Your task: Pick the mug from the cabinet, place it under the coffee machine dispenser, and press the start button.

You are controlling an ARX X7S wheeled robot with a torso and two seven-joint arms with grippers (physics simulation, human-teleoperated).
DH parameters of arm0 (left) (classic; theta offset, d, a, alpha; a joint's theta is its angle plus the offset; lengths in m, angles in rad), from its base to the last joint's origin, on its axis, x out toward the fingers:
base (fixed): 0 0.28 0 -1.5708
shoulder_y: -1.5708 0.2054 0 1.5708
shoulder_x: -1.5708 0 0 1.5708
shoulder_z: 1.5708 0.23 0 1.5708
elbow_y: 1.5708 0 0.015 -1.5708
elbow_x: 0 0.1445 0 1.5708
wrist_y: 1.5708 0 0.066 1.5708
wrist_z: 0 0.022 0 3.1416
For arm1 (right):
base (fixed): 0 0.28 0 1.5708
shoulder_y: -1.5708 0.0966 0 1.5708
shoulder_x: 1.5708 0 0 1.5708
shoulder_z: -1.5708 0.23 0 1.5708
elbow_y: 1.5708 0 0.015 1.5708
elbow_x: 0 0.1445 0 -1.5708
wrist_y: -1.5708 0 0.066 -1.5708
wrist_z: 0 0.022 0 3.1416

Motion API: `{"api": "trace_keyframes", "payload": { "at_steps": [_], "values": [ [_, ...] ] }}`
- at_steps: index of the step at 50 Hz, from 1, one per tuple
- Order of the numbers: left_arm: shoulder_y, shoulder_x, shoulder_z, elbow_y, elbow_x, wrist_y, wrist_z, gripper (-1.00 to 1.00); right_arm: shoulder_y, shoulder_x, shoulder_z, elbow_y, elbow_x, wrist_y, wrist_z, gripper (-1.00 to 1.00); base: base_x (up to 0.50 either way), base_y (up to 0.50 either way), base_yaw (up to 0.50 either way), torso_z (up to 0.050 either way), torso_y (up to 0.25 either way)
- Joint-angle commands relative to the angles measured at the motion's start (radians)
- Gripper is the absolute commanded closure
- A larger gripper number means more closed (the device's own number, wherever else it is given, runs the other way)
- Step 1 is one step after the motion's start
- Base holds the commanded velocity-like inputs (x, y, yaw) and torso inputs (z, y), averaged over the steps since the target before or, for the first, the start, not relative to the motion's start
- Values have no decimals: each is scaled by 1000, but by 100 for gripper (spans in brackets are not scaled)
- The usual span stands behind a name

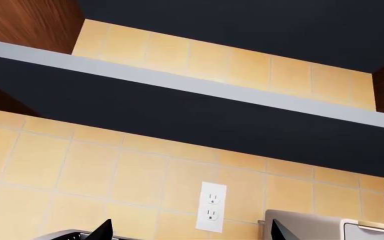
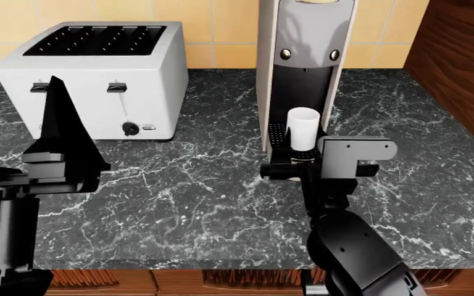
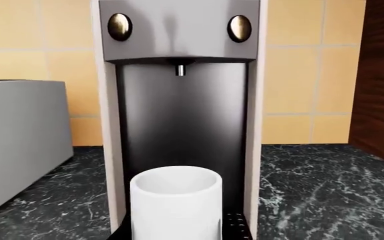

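1. Left wrist view: mostly yellow tiled wall (image 1: 132,170), a white outlet (image 1: 211,207) and dark cabinet shelves (image 1: 178,85); left gripper (image 1: 188,231) fingertips spread wide, empty.
2. Head view: plain white glossy mug (image 2: 303,127) already over the drip tray of the tall grey-beige coffee machine dispenser (image 2: 306,61); right gripper (image 2: 291,166) holding it, fingers on both sides. White four-slot toaster (image 2: 97,74) well aside.
3. Right wrist view: mug beneath the spout; next, probably setting it down on the drip tray and letting go.
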Motion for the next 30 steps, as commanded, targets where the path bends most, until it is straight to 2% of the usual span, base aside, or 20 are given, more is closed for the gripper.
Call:
{"api": "trace_keyframes", "payload": {
  "at_steps": [1,30],
  "values": [
    [-2,-4,0,2,-5,0,-5,-100,21,-14,-2,75,-40,-48,-28,100,0,0,0,0,0],
    [1,-9,7,1,-7,7,-9,-100,105,-61,1,368,-38,-139,-114,100,4,0,1,0,0]
  ]
}}
